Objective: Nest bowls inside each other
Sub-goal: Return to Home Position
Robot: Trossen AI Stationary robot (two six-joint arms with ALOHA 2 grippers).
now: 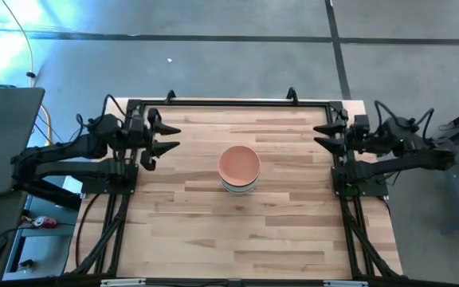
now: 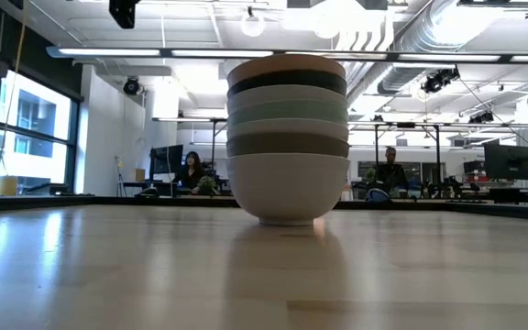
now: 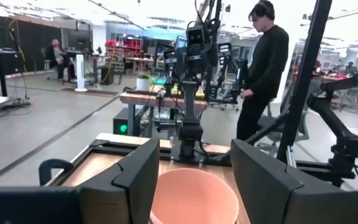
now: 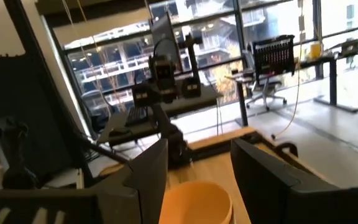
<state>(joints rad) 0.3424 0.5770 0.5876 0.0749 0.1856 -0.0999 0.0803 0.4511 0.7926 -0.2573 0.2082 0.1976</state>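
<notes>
The bowls stand nested in one stack at the middle of the table, its white bottom bowl resting by its foot on the wood. Above it show olive-grey, pale, mint and black rims; the peach bowl sits on top and shows in both wrist views. My left gripper hangs open at the table's left edge, raised and pointing toward the stack. My right gripper hangs open at the right edge, likewise pointing inward. Neither touches anything.
A black metal frame runs along the table's far edge and down both sides by the arm bases. Bare wood lies all round the stack. People stand and sit in the room beyond the table.
</notes>
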